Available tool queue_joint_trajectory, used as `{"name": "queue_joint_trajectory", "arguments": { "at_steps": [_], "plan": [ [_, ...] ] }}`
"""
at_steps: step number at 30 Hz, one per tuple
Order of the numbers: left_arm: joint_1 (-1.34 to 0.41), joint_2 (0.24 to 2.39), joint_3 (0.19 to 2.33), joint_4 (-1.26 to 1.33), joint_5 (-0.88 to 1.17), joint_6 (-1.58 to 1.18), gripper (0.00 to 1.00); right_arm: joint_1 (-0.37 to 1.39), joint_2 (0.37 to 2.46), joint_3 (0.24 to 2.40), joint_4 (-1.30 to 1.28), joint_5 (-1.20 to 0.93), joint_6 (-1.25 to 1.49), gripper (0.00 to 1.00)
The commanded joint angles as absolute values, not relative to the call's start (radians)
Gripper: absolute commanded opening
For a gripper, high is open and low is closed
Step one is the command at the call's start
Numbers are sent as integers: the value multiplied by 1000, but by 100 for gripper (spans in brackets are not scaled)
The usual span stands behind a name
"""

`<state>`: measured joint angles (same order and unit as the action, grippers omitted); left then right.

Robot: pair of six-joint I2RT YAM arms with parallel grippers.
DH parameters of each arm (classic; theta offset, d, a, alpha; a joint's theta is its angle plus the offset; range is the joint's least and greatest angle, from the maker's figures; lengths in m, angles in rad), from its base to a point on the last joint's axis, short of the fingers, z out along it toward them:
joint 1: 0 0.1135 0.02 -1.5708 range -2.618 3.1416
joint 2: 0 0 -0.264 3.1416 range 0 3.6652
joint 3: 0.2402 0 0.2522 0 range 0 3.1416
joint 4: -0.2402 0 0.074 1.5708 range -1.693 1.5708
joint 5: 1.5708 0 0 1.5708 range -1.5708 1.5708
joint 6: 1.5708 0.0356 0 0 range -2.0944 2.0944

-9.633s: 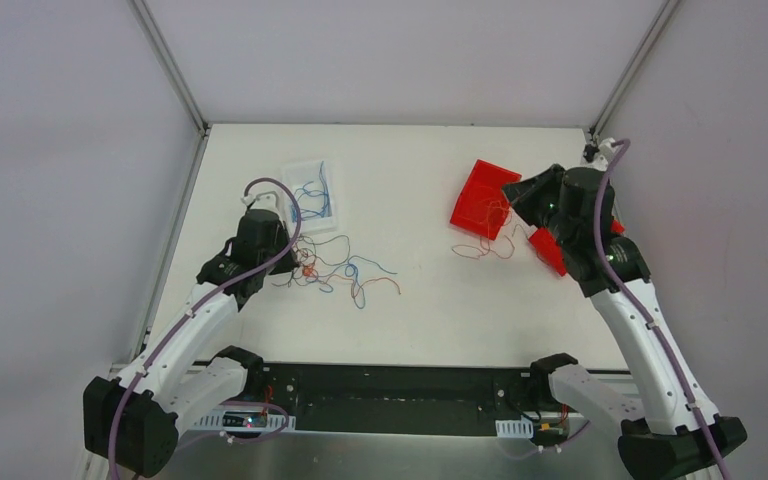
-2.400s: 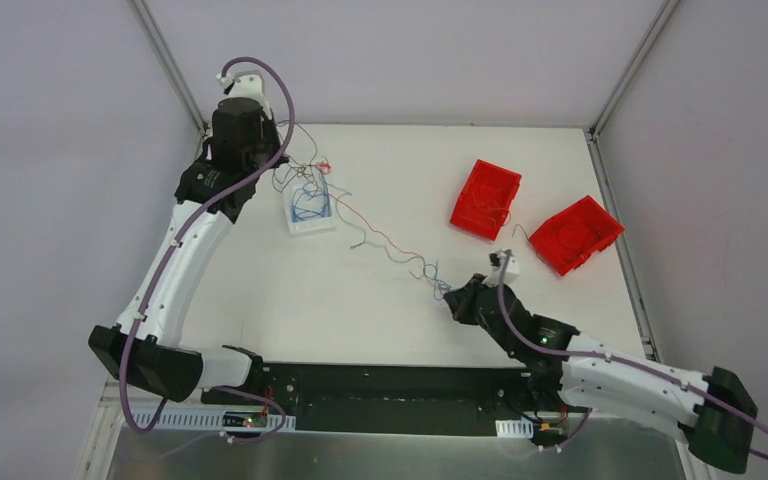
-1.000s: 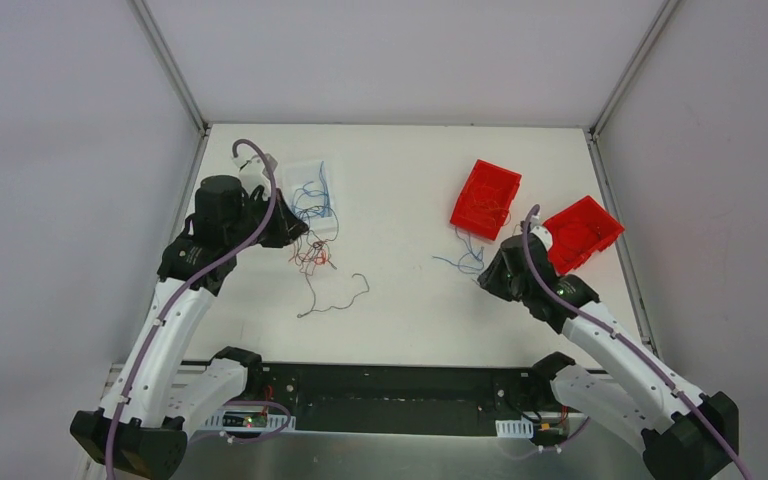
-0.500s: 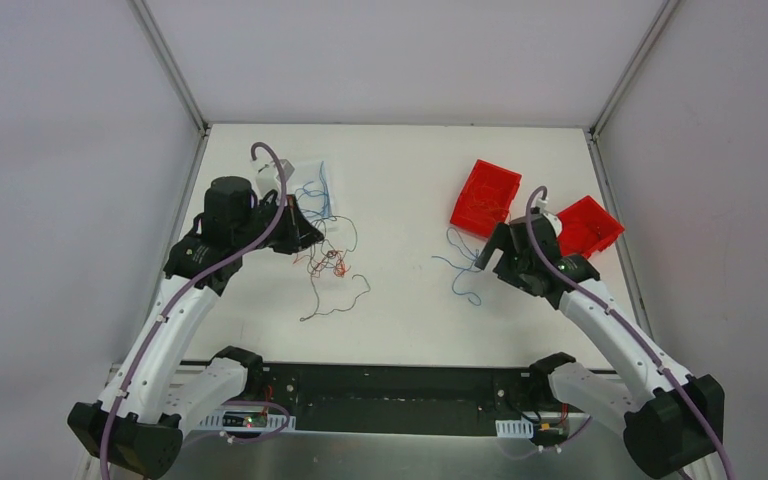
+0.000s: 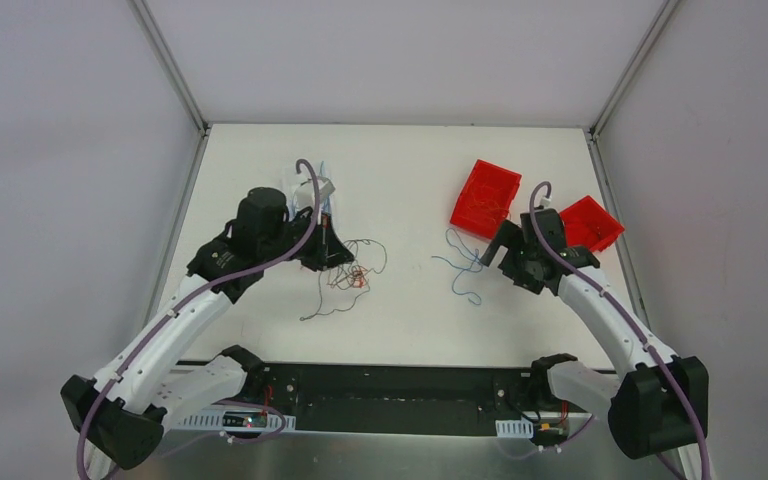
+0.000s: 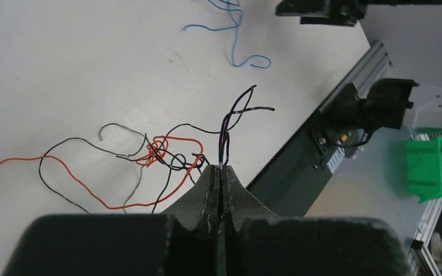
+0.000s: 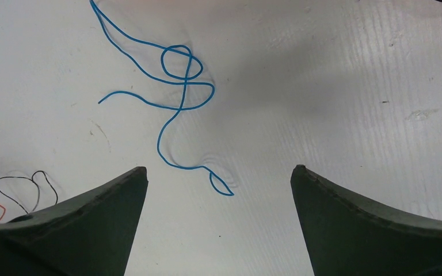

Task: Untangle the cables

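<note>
**A:** What could go wrong from here?

**B:** The left hand (image 6: 220, 172) is pinched shut on a few black strands (image 6: 231, 115). They run straight back into the knot (image 6: 162, 152) of orange and black lying on the table (image 6: 63, 69). Nothing pins that knot. If the hand pulls, I'd expect the knot either to cinch tighter or to slide along as one clump.

**A:** And the other side?

**B:** The right hand (image 7: 218, 169) gapes wide with nothing in it, just above the blue wire (image 7: 175, 86). That wire lies loose on the table, well apart from the knot. It crosses itself in a loop, so closing at the crossing could catch two runs at once. It is also thin and flat on the table, so it may slip out of the fingers.

**A:** Farther back?

**B:** The red bins (image 5: 486, 196) stand just beyond the blue wire. A careless swing of that arm could knock one.

**A:** What differs from earlier?

**B:** Half a second ago the left hand was further left. It has moved right, and the knot has come with it. The right hand has barely shifted, and the blue wire lies about where it did. A couple of seconds ago a line of wire stretched from one hand to the other. Now the blue wire is on its own.
</note>
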<state>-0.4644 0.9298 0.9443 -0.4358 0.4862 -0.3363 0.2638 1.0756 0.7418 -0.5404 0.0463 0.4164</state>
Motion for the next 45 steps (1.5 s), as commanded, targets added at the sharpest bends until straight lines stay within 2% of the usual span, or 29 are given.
{"name": "queue_joint_trajectory", "arguments": {
  "at_steps": [1, 5, 27, 36, 42, 45],
  "plan": [
    [-597, 974, 996, -331, 475, -396, 0, 258, 1085, 746, -499, 11, 400, 99],
    [-665, 961, 1031, -291, 452, -417, 0, 255, 1081, 748, -498, 12, 398, 99],
    [-663, 924, 916, -355, 110, -399, 0, 280, 1117, 735, -442, 89, 412, 99],
    [-663, 914, 911, -363, 108, -391, 0, 372, 1320, 808, -393, 143, 436, 100],
    [-663, 886, 917, -364, 115, -409, 0, 420, 1485, 883, -360, 280, 465, 99],
    [-663, 879, 923, -365, 110, -403, 0, 459, 1554, 924, -373, 356, 438, 92]
  ]
}}
